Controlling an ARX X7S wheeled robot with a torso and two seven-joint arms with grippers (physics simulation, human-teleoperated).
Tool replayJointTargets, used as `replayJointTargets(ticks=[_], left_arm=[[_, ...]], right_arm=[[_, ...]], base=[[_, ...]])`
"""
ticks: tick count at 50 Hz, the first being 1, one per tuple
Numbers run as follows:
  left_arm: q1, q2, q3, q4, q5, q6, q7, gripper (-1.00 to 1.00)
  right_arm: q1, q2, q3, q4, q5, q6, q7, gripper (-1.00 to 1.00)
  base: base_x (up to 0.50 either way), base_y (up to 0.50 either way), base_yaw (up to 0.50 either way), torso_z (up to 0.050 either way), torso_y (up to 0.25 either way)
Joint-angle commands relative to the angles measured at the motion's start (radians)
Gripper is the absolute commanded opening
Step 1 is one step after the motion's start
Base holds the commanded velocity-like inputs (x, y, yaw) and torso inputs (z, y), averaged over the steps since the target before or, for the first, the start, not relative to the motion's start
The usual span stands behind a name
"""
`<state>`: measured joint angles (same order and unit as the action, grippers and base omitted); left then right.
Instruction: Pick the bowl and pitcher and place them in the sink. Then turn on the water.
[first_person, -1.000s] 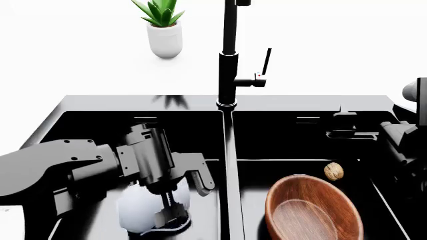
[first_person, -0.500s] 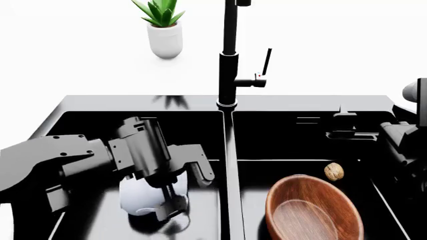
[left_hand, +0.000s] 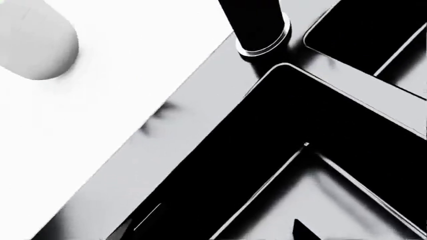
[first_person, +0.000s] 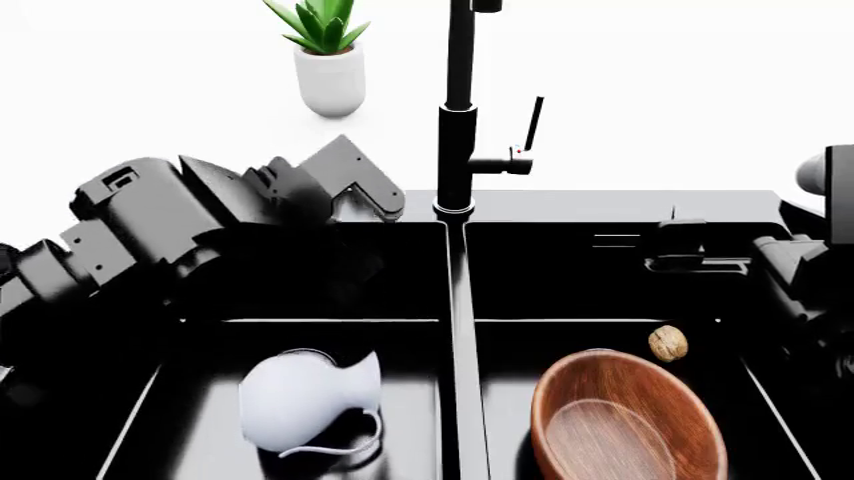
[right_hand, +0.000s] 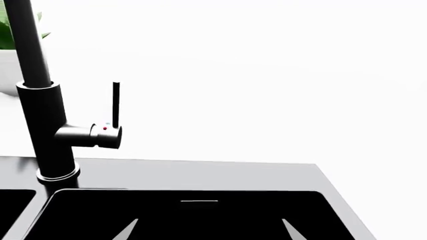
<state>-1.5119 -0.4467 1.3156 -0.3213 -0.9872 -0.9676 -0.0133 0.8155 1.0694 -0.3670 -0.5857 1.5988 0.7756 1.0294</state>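
The white pitcher (first_person: 300, 400) lies on its side on the floor of the left basin of the black sink (first_person: 614, 203), handle toward the front. The reddish-brown wooden bowl (first_person: 627, 420) rests tilted in the right basin. My left gripper (first_person: 340, 185) is open and empty, raised above the left basin's back rim, left of the black faucet (first_person: 458, 120). My right gripper (first_person: 687, 250) is open and empty over the back of the right basin, with both fingertips (right_hand: 127, 230) showing far apart. The faucet's thin lever (first_person: 533, 125) stands upright; it also shows in the right wrist view (right_hand: 115, 105). No water shows.
A small tan nut (first_person: 667, 343) lies in the right basin behind the bowl. A white pot with a green plant (first_person: 327, 60) stands on the white counter behind the left basin. The left wrist view shows the faucet base (left_hand: 257, 25) and the sink rim (left_hand: 200, 125).
My left gripper has let go of the pitcher and risen up and back out of the left basin. The pitcher now lies free on the basin floor. The right arm has barely moved.
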Motion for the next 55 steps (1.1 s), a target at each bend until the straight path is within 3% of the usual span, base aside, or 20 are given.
replayJointTargets(ticks=[1,21,38,55], left_arm=[[0.042,-0.081,-0.149,0.085,-0.068,0.081,-0.149,1.0],[0.068,-0.133,-0.204,0.12,-0.119,0.091,-0.195,1.0],[0.057,-0.209,-0.274,0.23,-0.21,0.022,-0.346,1.0],[0.043,-0.231,-0.283,0.295,-0.227,-0.001,-0.386,1.0]], right_arm=[[0.035,-0.02,-0.018,-0.002,0.001,0.026,0.013,1.0],[0.161,-0.145,-0.098,0.118,-0.066,0.097,-0.028,1.0],[0.422,-0.331,-0.215,0.349,-0.243,0.171,-0.138,1.0],[0.512,-0.434,-0.294,0.604,-0.426,0.109,-0.291,1.0]], base=[[0.0,0.0,0.0,0.0,0.0],[0.0,0.0,0.0,-0.004,0.244],[0.0,0.0,0.0,0.0,0.0],[0.0,0.0,0.0,0.0,0.0]])
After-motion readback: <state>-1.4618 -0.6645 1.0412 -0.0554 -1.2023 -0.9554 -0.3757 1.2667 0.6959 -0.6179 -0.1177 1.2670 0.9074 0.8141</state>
